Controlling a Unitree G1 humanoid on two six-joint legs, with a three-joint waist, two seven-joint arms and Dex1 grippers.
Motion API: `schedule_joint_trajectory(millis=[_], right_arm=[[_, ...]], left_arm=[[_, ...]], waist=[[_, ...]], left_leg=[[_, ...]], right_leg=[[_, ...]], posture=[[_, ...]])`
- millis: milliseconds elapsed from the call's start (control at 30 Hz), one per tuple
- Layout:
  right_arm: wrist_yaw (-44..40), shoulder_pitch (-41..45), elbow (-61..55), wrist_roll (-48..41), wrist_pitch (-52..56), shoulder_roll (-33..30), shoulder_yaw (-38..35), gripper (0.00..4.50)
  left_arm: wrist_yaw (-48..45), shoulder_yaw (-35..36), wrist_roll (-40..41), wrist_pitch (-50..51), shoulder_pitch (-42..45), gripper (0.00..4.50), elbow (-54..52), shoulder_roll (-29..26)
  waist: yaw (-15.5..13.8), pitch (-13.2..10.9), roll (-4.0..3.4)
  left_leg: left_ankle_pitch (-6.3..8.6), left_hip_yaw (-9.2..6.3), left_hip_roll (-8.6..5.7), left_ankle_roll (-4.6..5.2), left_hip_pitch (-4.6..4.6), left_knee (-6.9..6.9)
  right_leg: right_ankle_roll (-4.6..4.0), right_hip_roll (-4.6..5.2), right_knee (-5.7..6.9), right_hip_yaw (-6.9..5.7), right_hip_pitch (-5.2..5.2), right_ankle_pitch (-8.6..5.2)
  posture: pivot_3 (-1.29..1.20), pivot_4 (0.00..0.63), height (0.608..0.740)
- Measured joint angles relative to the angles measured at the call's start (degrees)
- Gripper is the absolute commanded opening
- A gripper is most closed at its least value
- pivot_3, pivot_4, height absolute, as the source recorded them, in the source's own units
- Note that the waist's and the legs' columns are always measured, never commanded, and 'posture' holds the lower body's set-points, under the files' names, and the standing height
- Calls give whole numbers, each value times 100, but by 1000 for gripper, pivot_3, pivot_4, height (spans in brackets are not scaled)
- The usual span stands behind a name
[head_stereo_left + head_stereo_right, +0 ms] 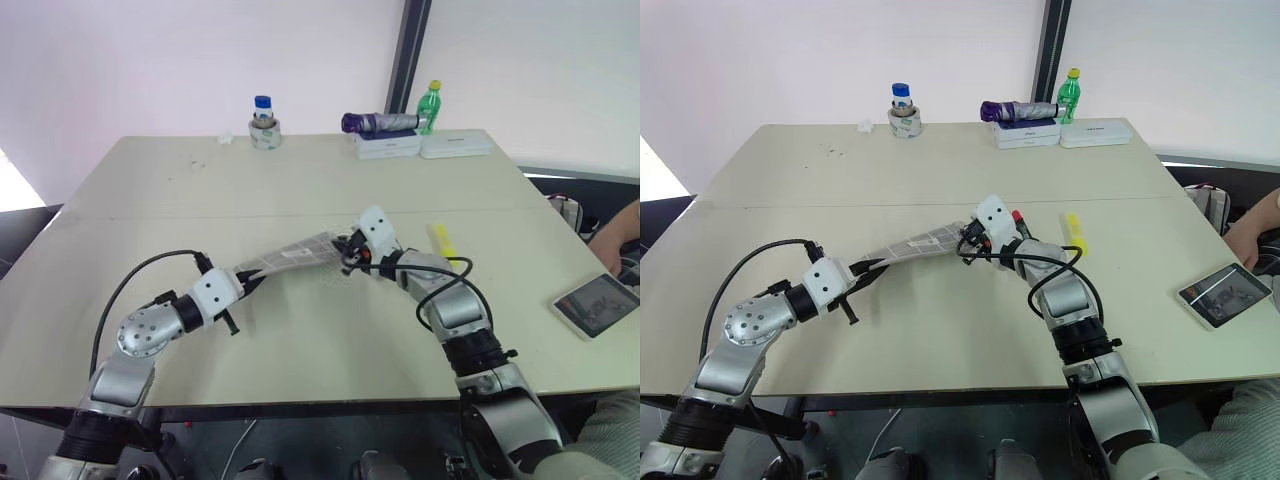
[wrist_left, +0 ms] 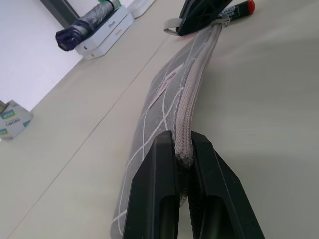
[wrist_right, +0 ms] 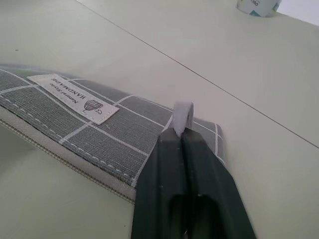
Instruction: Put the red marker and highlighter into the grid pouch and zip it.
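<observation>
Clutter is sitting well beyond both hands at the table's (image 1: 300, 330) far edge: a tape roll (image 1: 265, 134) with a blue-capped jar (image 1: 262, 104) on it, white boxes (image 1: 388, 146), a folded purple umbrella (image 1: 378, 123) on top, a green bottle (image 1: 429, 106). A tablet (image 1: 595, 303) is lying well off to the right of the right gripper (image 1: 970, 240), by a person's hand (image 1: 618, 228) that the frame edge is cutting off. Nothing is standing between the hands.

We're seeing the grid pouch (image 1: 292, 256) stretched between them. The left gripper (image 2: 183, 157) is clamping the pouch's near end at the zipper seam. The right gripper is pinching tight on a pale loop (image 3: 182, 116) at the far end.

The highlighter (image 1: 442, 241) is lying just beyond the right wrist, on the table, outside the pouch.

The red marker (image 2: 240, 8) is mostly hidden: the right eye view is catching only its red cap just past the right gripper, the left wrist view its dark body and cap beside the pouch end. We can't tell whether it's in the pouch.

The right wrist view is showing the white label (image 3: 75, 98). How far the zipper is open is unclear.
</observation>
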State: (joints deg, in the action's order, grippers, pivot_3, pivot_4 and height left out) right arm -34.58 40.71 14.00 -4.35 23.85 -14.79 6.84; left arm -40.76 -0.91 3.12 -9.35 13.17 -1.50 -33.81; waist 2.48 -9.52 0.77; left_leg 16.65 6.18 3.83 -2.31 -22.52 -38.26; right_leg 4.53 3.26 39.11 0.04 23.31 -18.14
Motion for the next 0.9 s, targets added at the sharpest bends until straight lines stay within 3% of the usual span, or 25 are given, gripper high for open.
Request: schedule_joint_trajectory(millis=[567, 667, 867, 900], right_arm=[[-639, -1294, -1569, -1078, -151, -657, -643, 54], [-574, -1294, -1575, -1320, -59, -610, -808, 1301], [-452, -1296, -1575, -1509, -213, -541, -957, 4449], [-476, -1304, -1575, -1539, -225, -569, -994, 4449]], left_arm=[[255, 184, 191, 278, 171, 0, -26, 157], [255, 184, 191, 285, 195, 0, 17, 158], [255, 184, 190, 309, 198, 0, 66, 159], [255, 184, 190, 310, 198, 0, 66, 159]], waist=[[4, 0, 0], [-13, 0, 0], [-15, 0, 1], [-16, 0, 1]], left_leg=[[15, -4, 0, 27, 0, 1], [7, -3, -2, 13, 0, 1], [7, -3, -2, 13, 0, 1], [8, -3, -2, 13, 0, 1]], right_leg=[[0, -4, -4, -1, -2, 0], [0, -2, -5, -1, -4, 0], [0, -2, -6, -1, -4, 0], [0, -2, -6, -1, -4, 0]], posture=[[0, 150, 740], [0, 150, 740], [0, 150, 740], [0, 150, 740]])
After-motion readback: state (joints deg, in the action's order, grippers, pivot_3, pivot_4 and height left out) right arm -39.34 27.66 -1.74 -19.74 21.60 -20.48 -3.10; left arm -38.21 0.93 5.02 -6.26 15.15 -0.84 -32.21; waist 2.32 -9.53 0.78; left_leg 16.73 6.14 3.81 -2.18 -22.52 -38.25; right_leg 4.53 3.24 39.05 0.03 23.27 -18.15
